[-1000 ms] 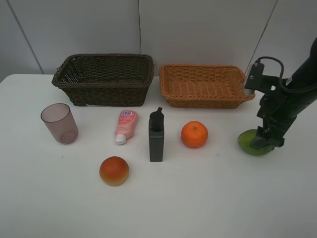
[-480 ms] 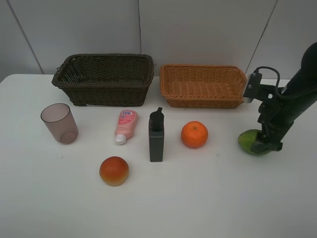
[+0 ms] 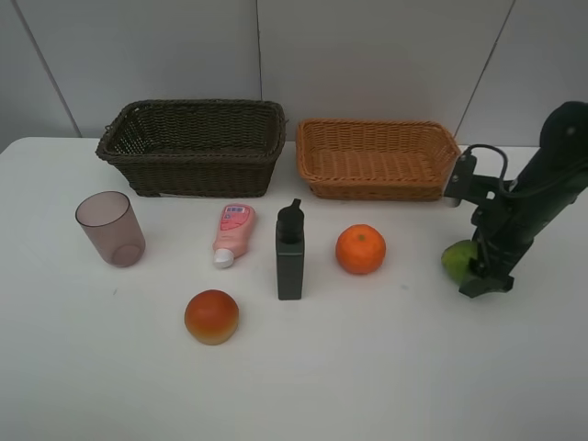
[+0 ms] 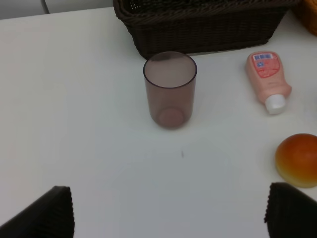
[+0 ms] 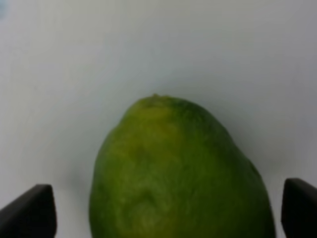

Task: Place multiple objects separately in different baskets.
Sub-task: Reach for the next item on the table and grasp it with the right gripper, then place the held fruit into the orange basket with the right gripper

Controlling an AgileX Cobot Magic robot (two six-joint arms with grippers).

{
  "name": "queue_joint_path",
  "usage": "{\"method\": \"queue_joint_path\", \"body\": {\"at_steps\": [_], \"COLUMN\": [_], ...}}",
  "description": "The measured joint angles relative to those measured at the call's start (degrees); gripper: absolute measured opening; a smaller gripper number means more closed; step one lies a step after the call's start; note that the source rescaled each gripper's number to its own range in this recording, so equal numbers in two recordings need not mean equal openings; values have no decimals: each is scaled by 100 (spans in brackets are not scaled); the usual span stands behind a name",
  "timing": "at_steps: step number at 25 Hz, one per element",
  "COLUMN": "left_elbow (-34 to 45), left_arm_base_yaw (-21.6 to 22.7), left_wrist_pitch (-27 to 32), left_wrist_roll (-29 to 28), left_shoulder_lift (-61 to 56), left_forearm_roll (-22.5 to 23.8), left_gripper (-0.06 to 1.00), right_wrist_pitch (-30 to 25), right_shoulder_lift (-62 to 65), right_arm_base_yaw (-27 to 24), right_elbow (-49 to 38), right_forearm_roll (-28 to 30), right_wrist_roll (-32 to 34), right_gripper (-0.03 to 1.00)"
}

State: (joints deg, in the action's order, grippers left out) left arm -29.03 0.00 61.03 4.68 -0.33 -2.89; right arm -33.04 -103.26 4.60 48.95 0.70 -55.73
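Observation:
The green fruit [image 3: 457, 259] lies on the white table at the right. My right gripper [image 3: 483, 279] is down over it, and it hides the fruit's right side. In the right wrist view the green fruit [image 5: 178, 173] fills the middle between the fingertips [image 5: 29, 213] of the open right gripper [image 5: 166, 214], with gaps on both sides. My left gripper [image 4: 168, 215] is open above bare table, short of the mauve cup [image 4: 170, 89]. The dark basket [image 3: 193, 145] and tan basket [image 3: 377, 158] stand at the back.
Across the middle lie the mauve cup [image 3: 110, 229], pink tube [image 3: 232, 231], upright dark bottle [image 3: 290, 251], orange [image 3: 360, 249] and peach-like fruit [image 3: 211, 316]. The left wrist view shows the pink tube [image 4: 266, 80] and peach-like fruit [image 4: 297, 159] too.
My right arm has tilted and dropped lower beside the green fruit, hiding more of the fruit. The other objects have not moved.

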Motion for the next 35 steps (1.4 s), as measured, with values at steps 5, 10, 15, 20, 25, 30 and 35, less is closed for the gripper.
{"method": "queue_joint_path", "body": {"at_steps": [5,10,15,20,25,30,35], "left_elbow": [0,0,0,0,0,0,0], "left_arm_base_yaw": [0,0,0,0,0,0,0], "left_wrist_pitch": [0,0,0,0,0,0,-2], "left_wrist_roll": [0,0,0,0,0,0,0], "left_shoulder_lift": [0,0,0,0,0,0,0], "left_forearm_roll": [0,0,0,0,0,0,0], "left_gripper": [100,100,100,100,100,100,100], "right_wrist_pitch": [590,737,769,769,769,620,-345], "right_shoulder_lift": [-60,-40,-23,-23,-23,134,521], "right_arm_base_yaw": [0,0,0,0,0,0,75], "right_elbow": [-352,-539,-564,-564,-564,-418,299], "right_forearm_roll": [-21,-70,-70,-70,-70,-260,-491], "right_wrist_roll": [0,-73,-169,-174,-174,15,1061], "right_gripper": [94,44,45,45,45,45,45]}}
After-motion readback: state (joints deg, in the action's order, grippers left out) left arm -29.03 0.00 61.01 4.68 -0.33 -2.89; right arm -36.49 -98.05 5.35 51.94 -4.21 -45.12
